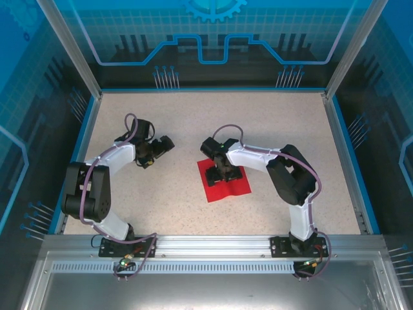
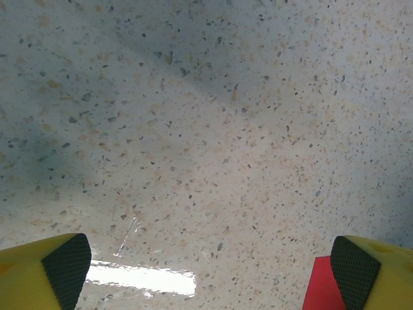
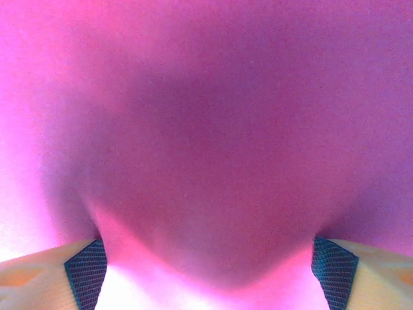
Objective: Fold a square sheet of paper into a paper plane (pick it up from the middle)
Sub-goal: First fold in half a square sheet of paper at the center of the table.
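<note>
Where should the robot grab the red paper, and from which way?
In the middle, straight from above. The paper lies nearly flat on the table, so its edges give nothing to pinch; the right gripper sits over its centre, jaws wide; closing them should bunch up a ridge to hold.

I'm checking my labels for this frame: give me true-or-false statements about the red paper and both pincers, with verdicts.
1. The thin bright red square sheet of paper lies on the speckled table. True.
2. The left pincer grips the sheet. False: it hangs open over bare table, left of the sheet.
3. The right pincer is over the sheet. True.
4. The paper is folded into a slim dart. False: it is a roughly square sheet, slightly rumpled.
</note>
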You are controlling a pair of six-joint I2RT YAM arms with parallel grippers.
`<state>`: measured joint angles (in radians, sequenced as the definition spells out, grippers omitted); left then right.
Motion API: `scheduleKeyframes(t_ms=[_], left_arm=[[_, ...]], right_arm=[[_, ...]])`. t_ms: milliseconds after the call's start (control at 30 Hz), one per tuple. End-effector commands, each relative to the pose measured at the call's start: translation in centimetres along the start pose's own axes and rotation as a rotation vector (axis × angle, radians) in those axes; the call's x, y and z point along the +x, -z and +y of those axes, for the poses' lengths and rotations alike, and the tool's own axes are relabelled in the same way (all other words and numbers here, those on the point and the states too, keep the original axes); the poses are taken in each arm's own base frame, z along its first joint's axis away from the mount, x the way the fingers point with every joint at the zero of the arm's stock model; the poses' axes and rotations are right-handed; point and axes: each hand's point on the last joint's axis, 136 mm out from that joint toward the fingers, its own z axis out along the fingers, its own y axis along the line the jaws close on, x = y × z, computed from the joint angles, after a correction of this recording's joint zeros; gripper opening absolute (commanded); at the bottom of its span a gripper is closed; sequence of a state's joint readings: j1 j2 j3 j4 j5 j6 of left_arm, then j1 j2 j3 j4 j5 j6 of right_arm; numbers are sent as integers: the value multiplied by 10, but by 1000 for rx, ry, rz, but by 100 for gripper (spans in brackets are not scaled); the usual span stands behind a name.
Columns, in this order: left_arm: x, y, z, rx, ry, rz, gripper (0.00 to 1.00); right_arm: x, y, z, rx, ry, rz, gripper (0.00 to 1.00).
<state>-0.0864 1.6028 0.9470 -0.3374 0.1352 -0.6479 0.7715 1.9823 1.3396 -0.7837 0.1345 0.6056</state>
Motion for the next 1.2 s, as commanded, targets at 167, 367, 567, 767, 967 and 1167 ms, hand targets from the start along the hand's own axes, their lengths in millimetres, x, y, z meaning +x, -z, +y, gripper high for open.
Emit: scheduleKeyframes(t_ms=[167, 367, 567, 767, 967, 1167], left_arm=[[4, 1, -8, 5, -20, 18, 99], [11, -3, -12, 31, -11, 33, 99], [15, -4, -18, 66, -1, 54, 98], [23, -1, -25, 94, -14, 66, 99], [36, 4, -43, 197, -27, 80, 98], [49, 9, -61, 329, -19, 89, 97]], right_arm=[[10, -13, -3, -31, -29, 16, 77], [-13, 23, 3, -123, -101, -148, 65], [-22, 30, 2, -235, -163, -173, 26], [-27, 53, 18, -373, -146, -214, 23], [-31, 98, 47, -714, -158, -287, 25], [-30, 80, 37, -794, -244, -268, 27]])
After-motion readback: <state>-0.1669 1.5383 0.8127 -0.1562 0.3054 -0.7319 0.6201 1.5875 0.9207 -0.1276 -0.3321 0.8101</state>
